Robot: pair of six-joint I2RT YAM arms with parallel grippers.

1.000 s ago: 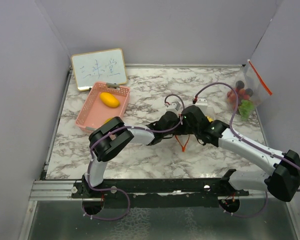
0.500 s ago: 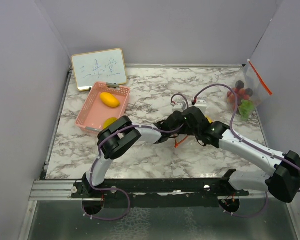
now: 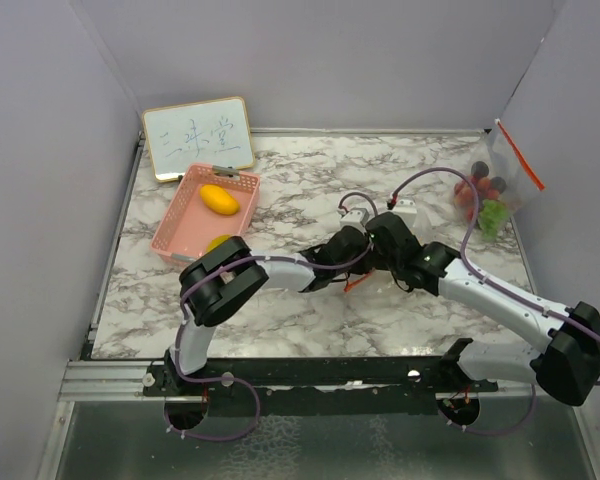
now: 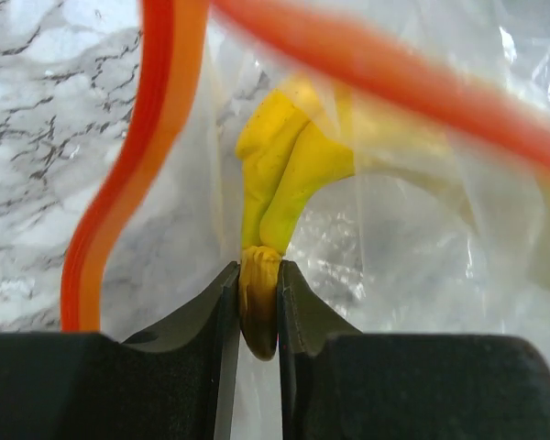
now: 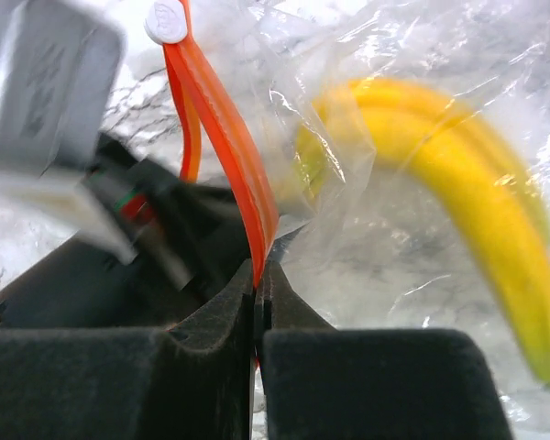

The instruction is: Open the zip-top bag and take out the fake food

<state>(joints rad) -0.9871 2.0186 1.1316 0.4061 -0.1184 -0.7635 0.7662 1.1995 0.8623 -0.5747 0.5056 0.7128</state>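
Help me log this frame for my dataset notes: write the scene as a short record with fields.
left gripper: shut on the stem end of the yellow plastic banana
right gripper: shut on the orange zip strip of the clear zip-top bag
banana: inside that bag, mid-table
pink plastic basket: far left, holds a yellow-orange oval lemon
second clear bag: leaning at the right wall, red and green pieces inside
whiteboard: propped behind the basket
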